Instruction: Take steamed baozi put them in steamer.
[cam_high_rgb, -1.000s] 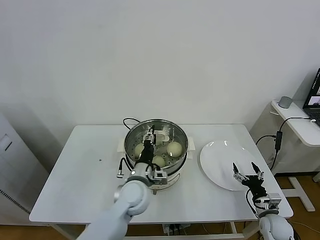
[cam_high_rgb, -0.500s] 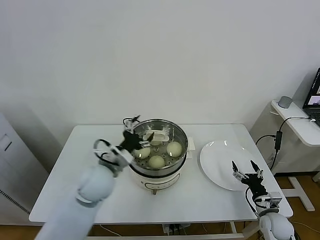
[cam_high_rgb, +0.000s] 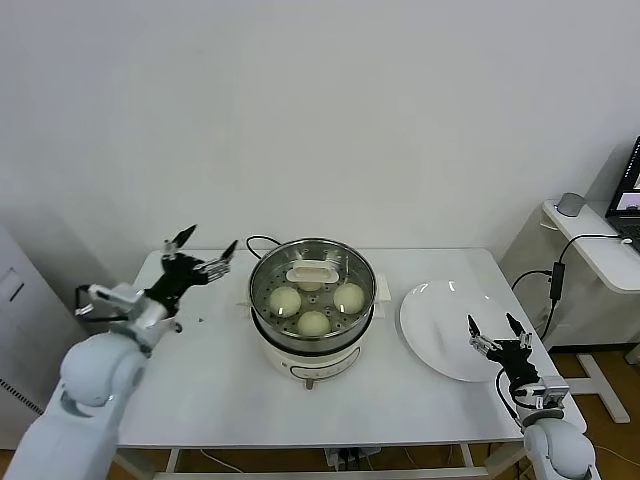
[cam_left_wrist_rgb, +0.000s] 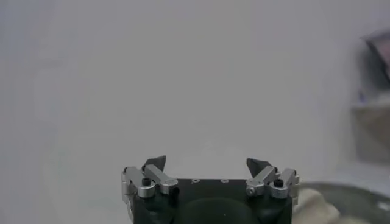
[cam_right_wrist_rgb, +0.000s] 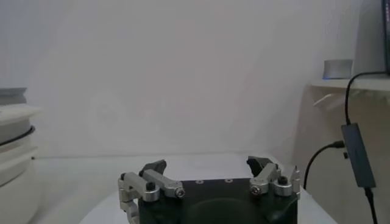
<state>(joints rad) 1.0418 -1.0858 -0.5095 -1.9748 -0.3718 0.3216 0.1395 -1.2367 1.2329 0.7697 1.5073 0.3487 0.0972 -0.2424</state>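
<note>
The left gripper (cam_high_rgb: 203, 251) hangs open and empty, with the steamer (cam_high_rgb: 312, 300) just to its right holding four visible baozi (cam_high_rgb: 313, 323), while the right gripper (cam_high_rgb: 497, 335), also open, idles over the plate (cam_high_rgb: 440, 305), farther from the pot.

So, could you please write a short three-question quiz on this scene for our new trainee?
1. True or false: the plate holds a baozi.
2. How many steamed baozi show in the steamer?
3. Where is the left gripper? A) inside the steamer B) raised left of it, open C) over the plate

Key: 1 false: it is bare. 2 four. 3 B; the right gripper waits open at the plate's near edge.
</note>
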